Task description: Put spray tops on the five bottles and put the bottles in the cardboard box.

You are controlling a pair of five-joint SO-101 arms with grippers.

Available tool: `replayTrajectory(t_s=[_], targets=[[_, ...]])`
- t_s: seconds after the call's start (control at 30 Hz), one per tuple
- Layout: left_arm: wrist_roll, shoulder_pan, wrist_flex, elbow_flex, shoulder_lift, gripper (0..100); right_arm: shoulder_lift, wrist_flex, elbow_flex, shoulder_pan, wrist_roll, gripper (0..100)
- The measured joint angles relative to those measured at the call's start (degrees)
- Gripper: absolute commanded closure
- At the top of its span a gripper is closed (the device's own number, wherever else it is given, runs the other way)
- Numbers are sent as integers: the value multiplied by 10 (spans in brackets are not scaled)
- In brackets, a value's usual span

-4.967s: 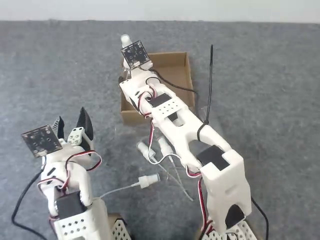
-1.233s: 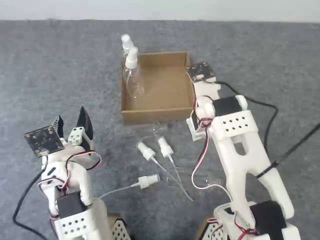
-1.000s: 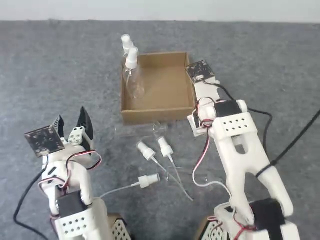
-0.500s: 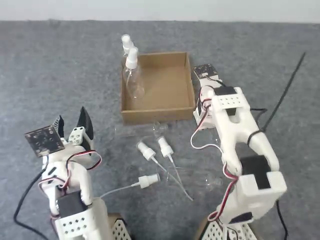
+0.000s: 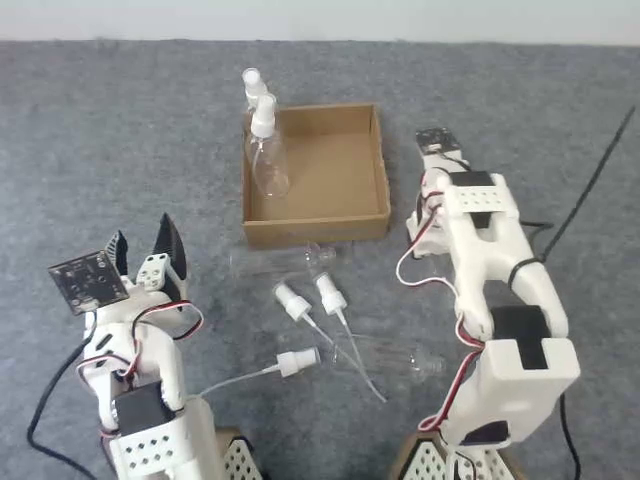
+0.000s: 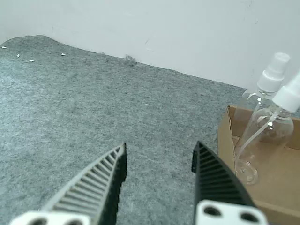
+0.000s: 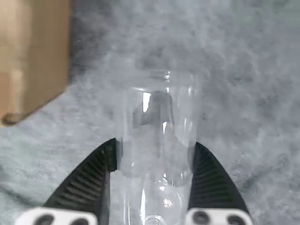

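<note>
The right end effector (image 7: 153, 144) hangs low over the grey desk (image 5: 120, 130), just off the right wall of the cardboard box (image 5: 315, 228); a clear bottle (image 7: 157, 112) sits between its jaws, which press on the bottle's two sides with no gap that I can make out, so I take it as gripped. The bottle's long axis runs straight out from the end effector, with the open neck at the far end and no top on it. From where I stand, what counts next is how the loose spray tops (image 5: 327, 290) lie from that neck. Three of them rest on the desk in front of the box, on the arms' side of it and off to the left of the held bottle; two have their thin tubes trailing back toward the arms and a little rightward, the one nearest the arms has its tube running leftward toward the left arm. They lie roughly between the two arms. The left end effector (image 5: 143, 232) is raised off the desk at the far left, jaws spread wide, holding and touching nothing; being free, it looks to me the likelier one to fetch a top. Two capped bottles (image 5: 268, 160) stand upright at the box's left rear corner; one is inside against the left wall, and I cannot tell whether the other is inside or just behind. Two bare bottles (image 5: 285, 260) lie on their sides; one is just in front of the box's front wall and parallel to it, the other nearer the right arm's base.
</note>
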State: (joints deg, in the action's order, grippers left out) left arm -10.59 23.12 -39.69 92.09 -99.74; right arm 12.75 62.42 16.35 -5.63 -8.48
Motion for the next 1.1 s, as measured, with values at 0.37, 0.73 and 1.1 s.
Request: replayTrajectory(t_s=[0.37, 0.73, 1.1], targets=[[0, 0, 0, 0, 0, 786, 0, 35, -1, 70, 57, 922], [0, 0, 0, 0, 0, 786, 0, 40, -1, 76, 428, 922], [0, 0, 0, 0, 0, 786, 0, 40, -1, 79, 692, 917]])
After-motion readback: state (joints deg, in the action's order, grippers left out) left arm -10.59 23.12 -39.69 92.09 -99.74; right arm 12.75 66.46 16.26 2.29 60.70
